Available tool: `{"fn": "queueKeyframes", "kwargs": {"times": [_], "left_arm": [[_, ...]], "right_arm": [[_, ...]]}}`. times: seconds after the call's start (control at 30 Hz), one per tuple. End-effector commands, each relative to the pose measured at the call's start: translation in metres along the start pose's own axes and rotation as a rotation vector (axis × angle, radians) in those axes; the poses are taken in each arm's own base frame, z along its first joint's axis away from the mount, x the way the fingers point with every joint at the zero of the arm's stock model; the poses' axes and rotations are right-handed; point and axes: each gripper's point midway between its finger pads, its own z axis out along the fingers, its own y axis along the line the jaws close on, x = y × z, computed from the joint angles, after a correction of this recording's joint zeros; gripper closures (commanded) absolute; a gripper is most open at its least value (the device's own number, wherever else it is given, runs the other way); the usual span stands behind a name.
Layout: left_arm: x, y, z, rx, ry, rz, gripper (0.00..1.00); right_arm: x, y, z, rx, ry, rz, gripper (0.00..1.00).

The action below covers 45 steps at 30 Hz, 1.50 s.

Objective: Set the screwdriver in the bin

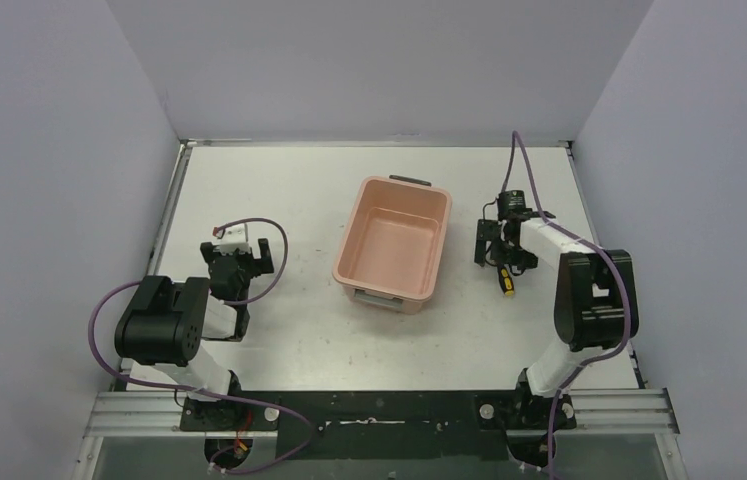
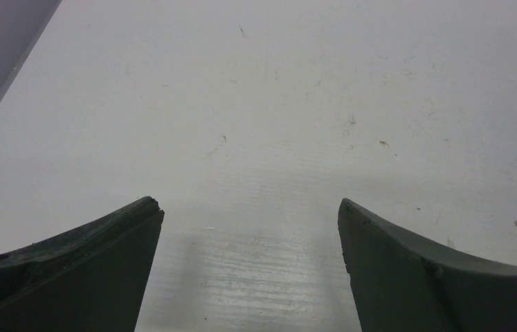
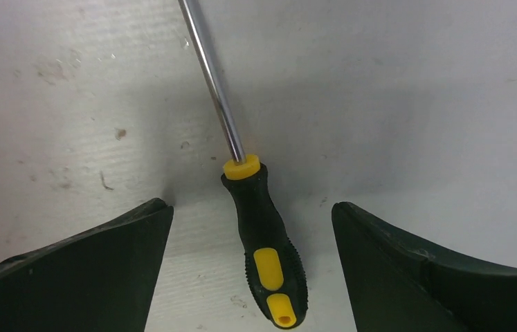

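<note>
Black right tool [image 3: 252, 205], arm stretched fwd, gapes astride screwdriver [image 3: 269, 266] w/o touching.

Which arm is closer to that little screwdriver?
Right. The right end effector hangs over the screwdriver, fingers either side of its handle; the left end effector sits beyond the bin.

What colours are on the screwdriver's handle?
Black with yellow accents on the screwdriver; it shows clearest in the right wrist view.
</note>
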Motion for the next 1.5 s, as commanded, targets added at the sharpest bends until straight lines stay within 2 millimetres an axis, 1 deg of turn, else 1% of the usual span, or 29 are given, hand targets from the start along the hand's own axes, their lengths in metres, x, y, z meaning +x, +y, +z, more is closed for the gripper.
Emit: {"fn": "queueKeyframes", "kwargs": {"times": [0.0, 0.07, 0.13, 0.17, 0.2, 0.23, 0.27, 0.33, 0.4, 0.5, 0.67, 0.77, 0.83, 0.9, 0.97, 1.03, 1.1, 1.13, 1.17, 1.2, 1.23, 1.3, 1.37, 1.47], "left_arm": [[-0.018, -0.002, 0.005, 0.003, -0.059, -0.010, 0.03], [-0.017, -0.003, 0.006, 0.003, -0.056, -0.011, 0.03], [-0.017, -0.003, 0.006, 0.003, -0.059, -0.010, 0.03], [-0.018, -0.003, 0.006, 0.003, -0.060, -0.011, 0.03], [-0.018, -0.002, 0.006, 0.003, -0.061, -0.011, 0.03], [-0.018, -0.003, 0.006, 0.004, -0.062, -0.012, 0.03], [-0.018, -0.002, 0.006, 0.004, -0.062, -0.012, 0.03], [-0.018, -0.002, 0.006, 0.003, -0.061, -0.012, 0.03], [-0.018, -0.002, 0.006, 0.003, -0.061, -0.011, 0.03], [-0.018, -0.002, 0.006, 0.003, -0.060, -0.010, 0.03], [-0.018, -0.002, 0.006, 0.003, -0.061, -0.011, 0.03], [-0.017, -0.002, 0.006, 0.003, -0.059, -0.010, 0.03], [-0.018, -0.002, 0.006, 0.003, -0.060, -0.010, 0.03], [-0.018, -0.002, 0.006, 0.004, -0.059, -0.011, 0.03], [-0.017, -0.003, 0.006, 0.005, -0.058, -0.010, 0.03], [-0.017, -0.002, 0.006, 0.003, -0.059, -0.011, 0.03], [-0.017, -0.002, 0.006, 0.004, -0.057, -0.011, 0.03], [-0.017, -0.002, 0.006, 0.004, -0.058, -0.010, 0.03], [-0.017, -0.002, 0.006, 0.004, -0.058, -0.011, 0.03], [-0.018, -0.003, 0.006, 0.004, -0.060, -0.011, 0.03], [-0.017, -0.002, 0.006, 0.003, -0.058, -0.010, 0.03], [-0.017, -0.002, 0.006, 0.003, -0.059, -0.010, 0.03], [-0.017, -0.002, 0.006, 0.004, -0.058, -0.010, 0.03], [-0.018, -0.002, 0.006, 0.004, -0.060, -0.010, 0.03]], "right_arm": [[0.010, 0.001, 0.008, -0.002, 0.066, -0.020, 0.15], [0.018, 0.002, 0.013, 0.001, 0.087, -0.024, 0.23], [0.025, 0.000, 0.016, 0.005, 0.100, -0.024, 0.37], [0.028, -0.002, 0.017, 0.018, 0.105, -0.026, 0.48], [0.030, -0.004, 0.017, 0.031, 0.110, -0.027, 0.63], [0.031, -0.005, 0.017, 0.038, 0.112, -0.030, 0.70], [0.030, -0.007, 0.016, 0.044, 0.112, -0.033, 0.83], [0.023, -0.007, 0.009, 0.047, 0.094, -0.029, 0.99], [0.011, -0.007, -0.004, 0.049, 0.063, -0.019, 1.00], [-0.011, -0.007, -0.032, 0.057, 0.004, 0.013, 1.00], [-0.042, -0.004, -0.091, 0.034, -0.079, 0.047, 1.00], [-0.062, 0.004, -0.128, 0.008, -0.148, 0.066, 1.00], [-0.077, 0.020, -0.155, -0.029, -0.208, 0.075, 1.00], [-0.093, 0.049, -0.182, -0.102, -0.278, 0.072, 1.00], [-0.101, 0.083, -0.205, -0.188, -0.339, 0.060, 1.00], [-0.106, 0.124, -0.224, -0.283, -0.399, 0.044, 1.00], [-0.104, 0.164, -0.238, -0.363, -0.443, 0.020, 1.00], [-0.101, 0.181, -0.240, -0.386, -0.452, 0.004, 1.00], [-0.098, 0.196, -0.240, -0.407, -0.457, -0.013, 1.00], [-0.095, 0.208, -0.237, -0.420, -0.452, -0.026, 1.00], [-0.089, 0.220, -0.228, -0.429, -0.435, -0.042, 1.00], [-0.081, 0.236, -0.213, -0.453, -0.404, -0.058, 1.00], [-0.070, 0.246, -0.192, -0.451, -0.365, -0.069, 1.00], [-0.049, 0.254, -0.157, -0.431, -0.294, -0.085, 1.00]]}}
